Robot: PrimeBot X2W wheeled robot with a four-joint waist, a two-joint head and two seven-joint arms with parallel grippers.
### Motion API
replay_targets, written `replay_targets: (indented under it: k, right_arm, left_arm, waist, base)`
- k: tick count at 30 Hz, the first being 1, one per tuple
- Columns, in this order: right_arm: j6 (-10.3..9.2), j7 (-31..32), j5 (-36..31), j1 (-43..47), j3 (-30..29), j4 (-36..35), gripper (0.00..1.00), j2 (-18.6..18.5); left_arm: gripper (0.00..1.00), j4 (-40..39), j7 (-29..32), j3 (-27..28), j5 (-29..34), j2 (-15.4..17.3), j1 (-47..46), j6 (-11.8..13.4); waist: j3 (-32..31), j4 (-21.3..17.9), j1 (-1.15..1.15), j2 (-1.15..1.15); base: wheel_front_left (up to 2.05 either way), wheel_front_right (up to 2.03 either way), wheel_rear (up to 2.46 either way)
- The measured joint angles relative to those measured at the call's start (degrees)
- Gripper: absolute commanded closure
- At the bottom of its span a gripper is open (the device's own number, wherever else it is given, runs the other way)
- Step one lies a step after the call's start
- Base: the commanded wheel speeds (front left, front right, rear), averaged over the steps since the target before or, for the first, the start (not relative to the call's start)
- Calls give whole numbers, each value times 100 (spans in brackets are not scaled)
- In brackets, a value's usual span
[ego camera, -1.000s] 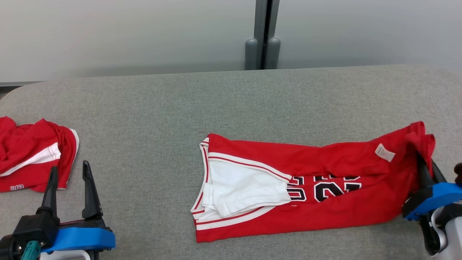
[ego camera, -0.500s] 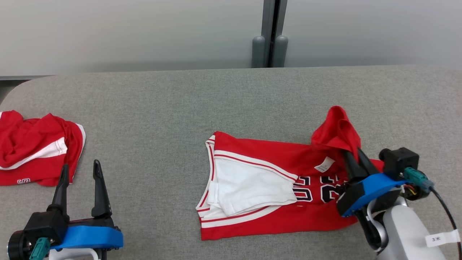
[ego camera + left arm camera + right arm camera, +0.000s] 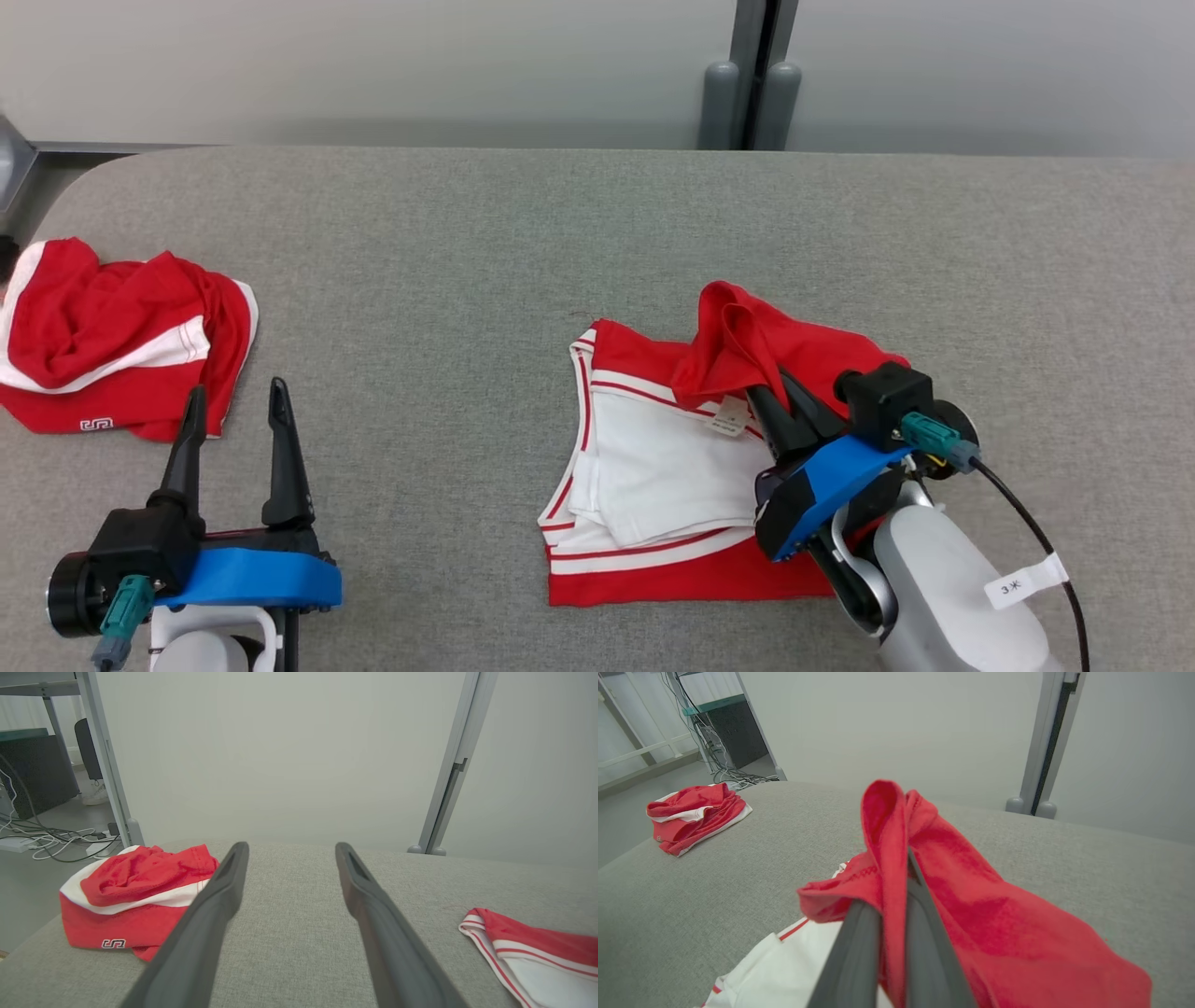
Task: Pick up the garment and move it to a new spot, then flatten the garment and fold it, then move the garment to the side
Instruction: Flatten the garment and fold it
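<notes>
A red jersey with white panels and trim (image 3: 653, 476) lies on the grey table, right of centre. My right gripper (image 3: 770, 397) is shut on its red end, which it holds lifted and doubled over the white part; in the right wrist view the red cloth (image 3: 896, 826) drapes over the closed fingers (image 3: 920, 933). A white label (image 3: 730, 417) hangs beside the fingers. My left gripper (image 3: 235, 415) stands open above the table's near left, nothing between its fingers (image 3: 219, 910). The jersey's striped corner (image 3: 514, 947) shows at that view's right.
A second red and white garment (image 3: 121, 350) lies crumpled at the table's left edge, just beyond my left fingertips. A grey wall with a vertical post (image 3: 752, 75) runs behind the table. Bare table (image 3: 420, 280) spreads between the two garments.
My right gripper has carried the jersey's red end leftward over the body, covering the numbers. The head camera has shifted, so the scene slid right. The left gripper stayed open.
</notes>
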Motion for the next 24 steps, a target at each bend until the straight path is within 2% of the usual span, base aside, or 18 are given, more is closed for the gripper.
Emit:
replay_targets:
  k: [13,14,15,19,24]
  right_arm:
    - [0,-227,761,-534,1062,695,100,18]
    - [0,-256,799,-553,1096,753,53,16]
    - [0,-267,856,-572,1139,816,0,18]
    - [0,-394,931,-640,1248,968,0,20]
    - [0,-565,776,-695,1088,933,0,20]
  left_arm:
    - [0,169,0,-319,-131,-11,-224,-16]
    - [0,177,1,-328,-131,-12,-224,-16]
    - [0,183,0,-331,-133,-13,-224,-16]
    - [0,193,1,-288,-147,-13,-216,-16]
    - [0,199,1,-221,-145,-14,-160,-16]
  waist:
    - [139,407,0,0]
    - [135,418,0,0]
    - [130,423,0,0]
    - [104,367,0,0]
    - [21,209,0,0]
  base:
    - [0,0,0]
    - [0,0,0]
    - [0,0,0]
    - [0,0,0]
    - [0,0,0]
